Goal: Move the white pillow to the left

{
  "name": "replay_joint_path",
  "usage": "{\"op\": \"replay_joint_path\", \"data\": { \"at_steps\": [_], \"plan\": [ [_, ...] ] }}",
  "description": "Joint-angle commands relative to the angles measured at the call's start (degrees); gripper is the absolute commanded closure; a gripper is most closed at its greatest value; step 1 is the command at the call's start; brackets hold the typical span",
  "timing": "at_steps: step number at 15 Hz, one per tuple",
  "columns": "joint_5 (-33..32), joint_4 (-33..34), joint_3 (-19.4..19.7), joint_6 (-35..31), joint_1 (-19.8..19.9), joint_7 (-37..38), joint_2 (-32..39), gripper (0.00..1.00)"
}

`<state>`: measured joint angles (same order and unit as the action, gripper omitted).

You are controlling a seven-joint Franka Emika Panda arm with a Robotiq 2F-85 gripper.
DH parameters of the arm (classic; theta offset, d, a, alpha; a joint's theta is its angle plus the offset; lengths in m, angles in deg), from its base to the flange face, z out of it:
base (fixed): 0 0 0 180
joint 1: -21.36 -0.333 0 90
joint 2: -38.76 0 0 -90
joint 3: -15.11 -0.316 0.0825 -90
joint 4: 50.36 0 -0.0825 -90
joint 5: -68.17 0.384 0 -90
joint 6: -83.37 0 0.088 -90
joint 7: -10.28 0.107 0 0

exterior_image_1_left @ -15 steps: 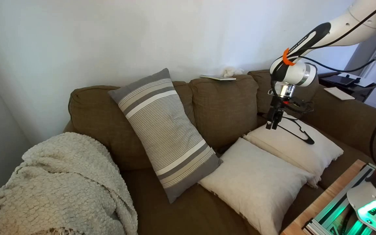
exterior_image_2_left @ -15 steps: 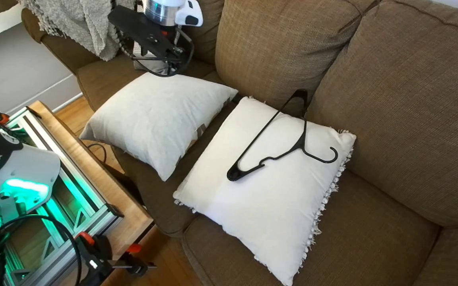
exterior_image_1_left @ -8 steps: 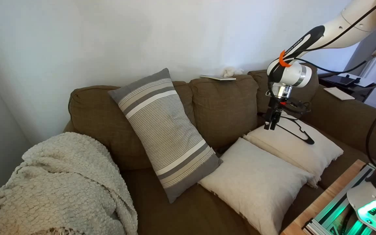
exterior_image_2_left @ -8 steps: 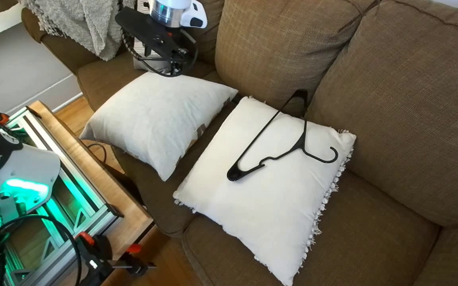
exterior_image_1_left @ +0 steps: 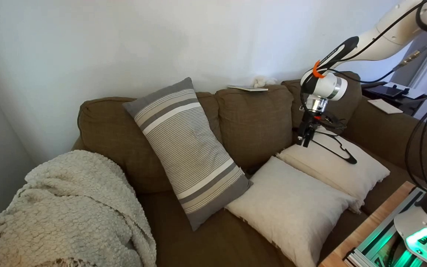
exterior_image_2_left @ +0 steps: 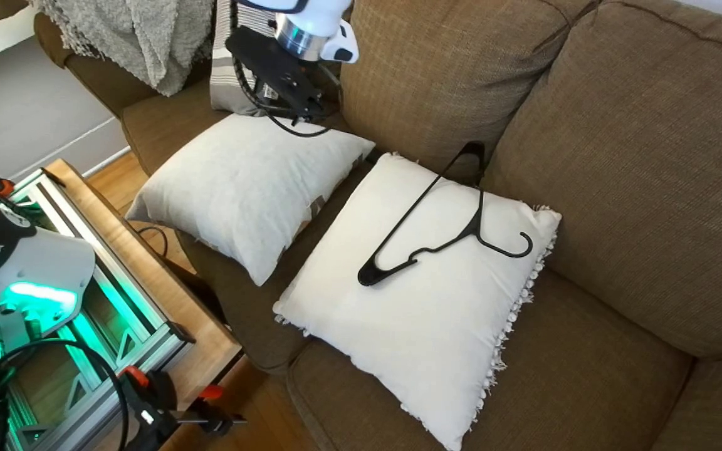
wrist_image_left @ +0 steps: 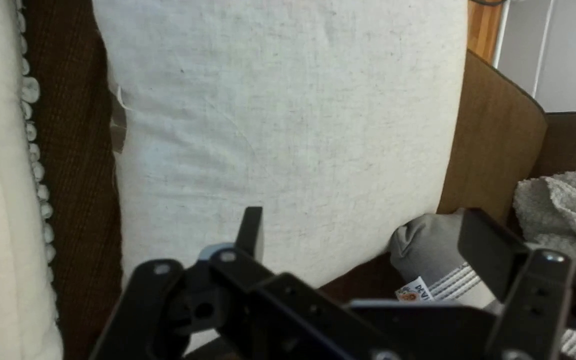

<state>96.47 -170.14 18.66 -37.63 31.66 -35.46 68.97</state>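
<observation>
In an exterior view, lower L: white robot base (exterior_image_2_left: pixel 57 263), lit green, on a lt. brown wooden table (exterior_image_2_left: pixel 134 252). Ctr to lower R: square cream-white fabric pillow w/ tasselled edges (exterior_image_2_left: pixel 392 338), flat on the brown woven couch (exterior_image_2_left: pixel 586 376), w/ a thin black plastic clothes hanger (exterior_image_2_left: pixel 474 225) on top. Further back, L of ctr: large plain cream-white square fabric pillow (exterior_image_2_left: pixel 229 181), i.e. the task's own, on the couch just beside the tasselled one. Over its far end, upper L of ctr: black two-finger gripper (wrist_image_left: pixel 363 232), across the lower part of wrist view, w/ jaws spread wide. Behind, propped at a slant: grey rectangular fabric pillow w/ white & beige stripes (exterior_image_2_left: pixel 224 91). Top L: pale grey nubby blanket (exterior_image_2_left: pixel 141 37), draped over the couch's far end.
</observation>
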Motion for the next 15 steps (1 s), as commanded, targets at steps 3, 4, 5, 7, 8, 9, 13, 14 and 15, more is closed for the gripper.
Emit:
{"op": "replay_joint_path", "data": {
  "at_steps": [3,4,5,7,8,9,13,14,15],
  "plan": [
    [-1.2,9.8,-2.7,6.2,6.1,0.9,9.7,0.00],
    [-1.3,11.8,-3.0,6.9,6.8,1.1,11.9,0.00],
    [-1.3,12.0,-3.1,6.7,7.1,1.0,12.5,0.00],
    [-1.2,11.7,-3.4,6.8,6.9,1.0,11.8,0.00],
    [-1.2,11.6,-3.5,6.8,6.7,1.0,11.3,0.00],
    [1.3,13.4,-3.8,4.5,7.2,2.5,12.8,0.00],
    [6.7,21.6,-5.0,-2.5,9.0,7.6,19.7,0.00],
    [6.6,24.5,-4.9,-2.7,8.7,10.7,22.2,0.00],
    [6.4,26.7,-5.1,-3.2,8.6,13.2,24.0,0.00]
  ]
}}
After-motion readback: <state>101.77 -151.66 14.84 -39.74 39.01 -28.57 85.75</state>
